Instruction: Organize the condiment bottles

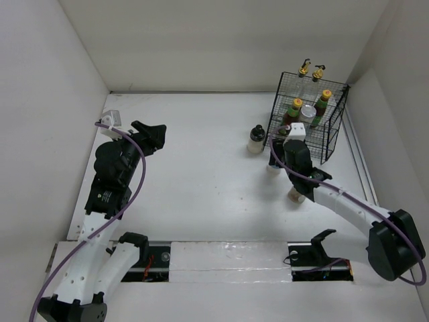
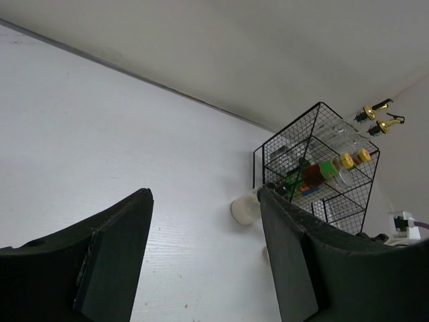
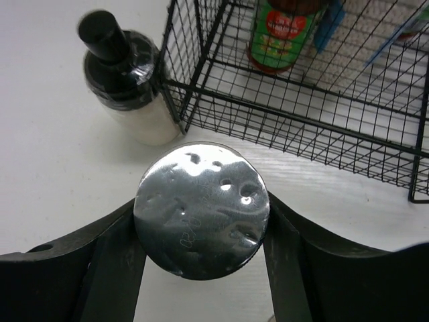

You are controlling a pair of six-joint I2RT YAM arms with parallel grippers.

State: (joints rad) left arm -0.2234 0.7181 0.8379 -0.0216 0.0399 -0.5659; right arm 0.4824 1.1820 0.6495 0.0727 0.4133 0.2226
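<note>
The right claw [image 3: 201, 208] has both black fingers snug against the sides of a short round jar with a dimpled shiny silver lid [image 3: 201, 225], so it's gripped. The jar's long axis runs vertical, with the lid facing straight up at the wrist camera. It's just off the near left corner of the black wire basket [image 3: 201, 87], which sits in the far right corner of the white table [image 1: 201, 168].

Right beside that same basket corner there's a black-capped jar of white stuff [image 3: 124, 74], also upright.

Inside the basket, all standing:
- orange-capped bottles with red and green labels [image 1: 295, 107]
- a silver-topped jar [image 1: 308, 111] between them
- two tall clear gold-spouted bottles [image 1: 305, 68] along the far side, spouts poking above the wire

The left claw [image 2: 204, 194] is spread open with nothing in it, over near the table's left edge.
</note>
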